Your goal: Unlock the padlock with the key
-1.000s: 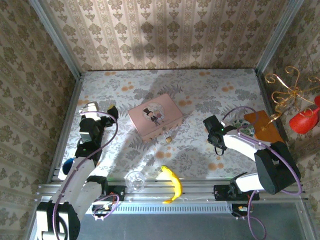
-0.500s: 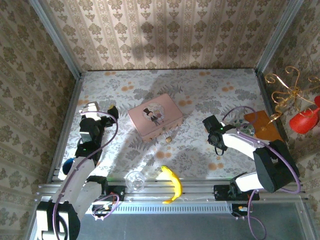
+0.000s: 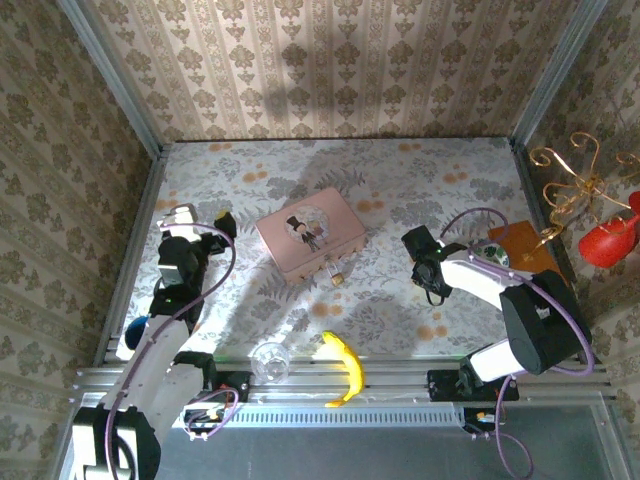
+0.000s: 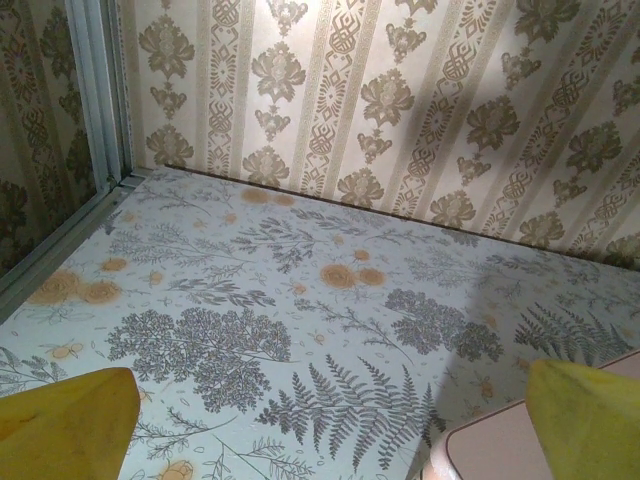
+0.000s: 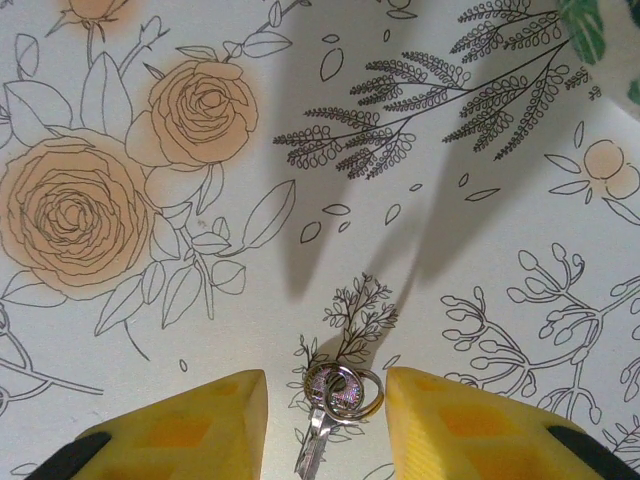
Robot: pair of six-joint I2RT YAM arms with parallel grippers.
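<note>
Brass-coloured and tiny, the padlock (image 3: 338,277) lies just beside the middle of the near long side of the pink tin (image 3: 310,232) in the top view. It is well apart from the right gripper (image 3: 424,265), on that gripper's left side. The left gripper (image 3: 215,222) hangs on the other side of the tin.

On the left wrist camera the yellow fingers (image 4: 60,420) are spread wide over the bare cloth and pinch nothing. A corner of the tin is beside the right-hand finger.

On the right wrist camera the fingers (image 5: 200,425) stand partly apart. The key (image 5: 318,440) with its small ring lies flat on the cloth between them, and neither finger touches it.

I judge the task is at its beginning: the key is not yet picked up, and the padlock is not yet held or opened. I can read no writing; the tin shows a figure in a top hat.
</note>
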